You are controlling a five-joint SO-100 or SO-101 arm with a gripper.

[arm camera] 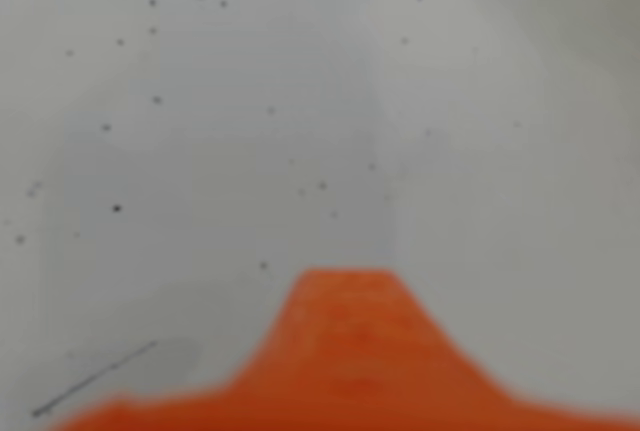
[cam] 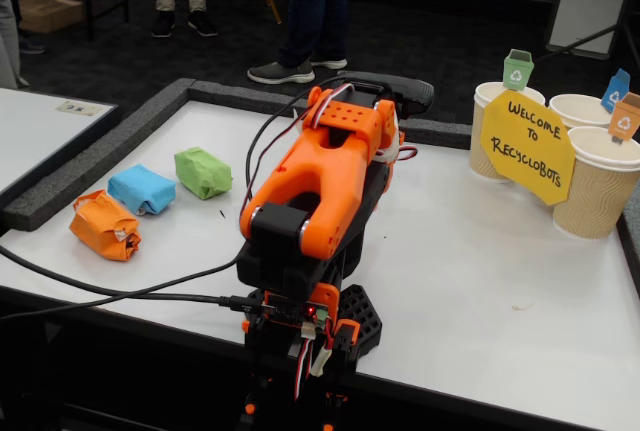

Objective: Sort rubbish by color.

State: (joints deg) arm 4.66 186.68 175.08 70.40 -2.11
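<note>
Yellow sign reads "WELCOME TO RECYCLOBOTS"; pincer state cannot be told.

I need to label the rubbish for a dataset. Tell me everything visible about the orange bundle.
The orange bundle is a small crumpled lump wrapped in orange paper, with a pale strip of tape on its right end in the fixed view. It lies on the white table near the table's left edge, untouched. The blue bundle sits just behind it, close or barely touching; the frame cannot settle which. The wrist view does not show it.
</note>
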